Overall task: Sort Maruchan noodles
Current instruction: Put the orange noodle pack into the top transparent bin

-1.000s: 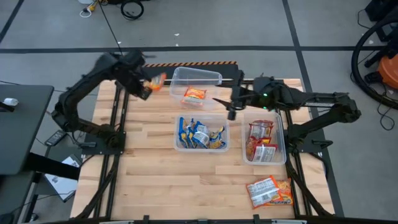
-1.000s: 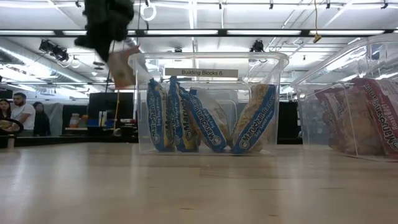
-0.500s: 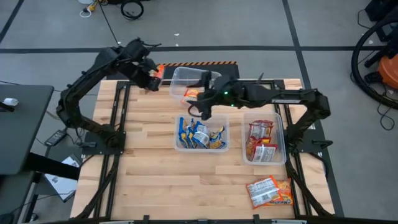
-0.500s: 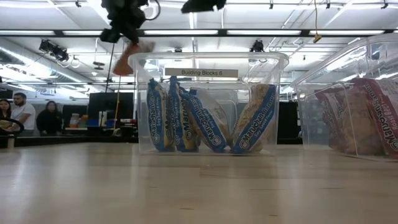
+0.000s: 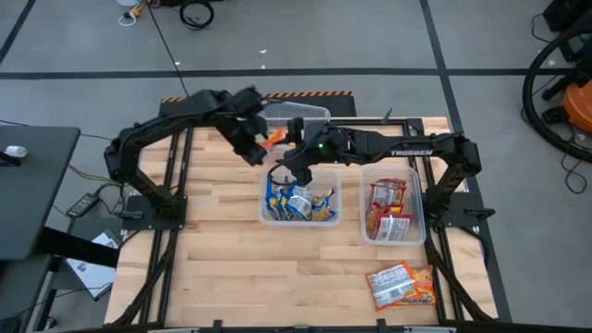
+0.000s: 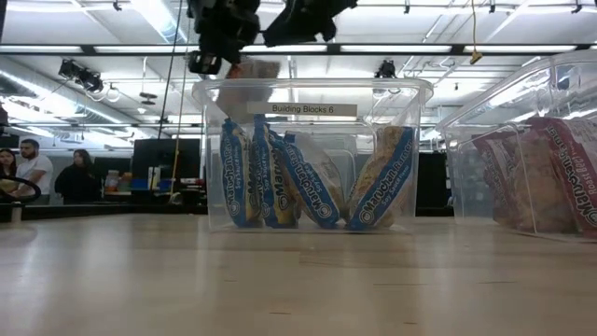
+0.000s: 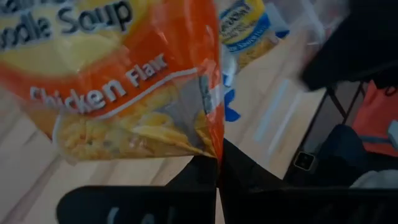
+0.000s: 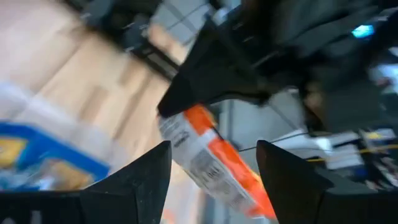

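Left gripper (image 5: 257,146) clamped on orange noodle packet (image 5: 272,140), right gripper (image 5: 289,159) spread open just beside it.

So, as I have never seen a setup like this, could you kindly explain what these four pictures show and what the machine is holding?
It is a robot with two dark arms at a wooden table, each ending in a two-finger pincer. One picture looks straight down from above, one looks level across the tabletop, and two come from cameras on the arms' wrists.

On the table stand clear tubs: the middle tub holds blue packets, the right tub red ones. Two more loose packets lie near the front edge.

The left pincer grips an orange packet of chicken-flavour noodle soup above the table. The right pincer hovers close by, open, fingers apart, facing that packet.
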Robot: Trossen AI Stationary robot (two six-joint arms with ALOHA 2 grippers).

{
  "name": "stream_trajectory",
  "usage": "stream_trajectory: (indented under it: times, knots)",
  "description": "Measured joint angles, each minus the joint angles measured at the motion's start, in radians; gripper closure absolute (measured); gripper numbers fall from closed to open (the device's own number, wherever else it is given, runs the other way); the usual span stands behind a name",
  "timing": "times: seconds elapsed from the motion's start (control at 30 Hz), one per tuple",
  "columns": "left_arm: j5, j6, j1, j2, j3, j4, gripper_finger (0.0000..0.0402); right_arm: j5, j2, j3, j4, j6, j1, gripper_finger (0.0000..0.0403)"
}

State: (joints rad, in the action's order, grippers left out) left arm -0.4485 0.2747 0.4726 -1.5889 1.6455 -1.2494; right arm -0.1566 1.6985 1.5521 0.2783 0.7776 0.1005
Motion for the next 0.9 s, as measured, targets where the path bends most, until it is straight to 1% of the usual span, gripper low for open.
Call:
stream_trajectory:
  times: [0.1,0.23,0.4,0.5,0.57,0.7,0.9]
  knots:
    - [-0.001,0.010,-0.047,-0.015,0.000,0.045,0.0399,0.021,0.006,0.000,0.052,0.000,-0.001,0.0170]
    - [0.000,0.029,-0.104,-0.029,0.000,0.089,0.0398,0.004,0.008,-0.001,0.113,0.008,-0.004,0.0177]
    - [-0.001,0.056,-0.143,-0.030,-0.001,0.152,0.0397,0.000,0.007,0.000,0.156,0.100,-0.016,0.0191]
    - [-0.001,0.075,-0.153,-0.030,-0.001,0.178,0.0396,-0.008,0.006,0.000,0.164,0.167,-0.025,0.0203]
    - [-0.001,0.076,-0.154,-0.030,-0.001,0.182,0.0396,-0.015,0.006,0.000,0.168,0.180,-0.029,0.0212]
    - [0.003,0.077,-0.158,-0.030,-0.001,0.205,0.0395,-0.015,0.006,0.000,0.181,0.183,-0.028,0.0240]
    - [0.001,0.047,-0.158,-0.027,-0.001,0.212,0.0394,-0.018,0.006,0.000,0.186,0.140,-0.035,0.0305]
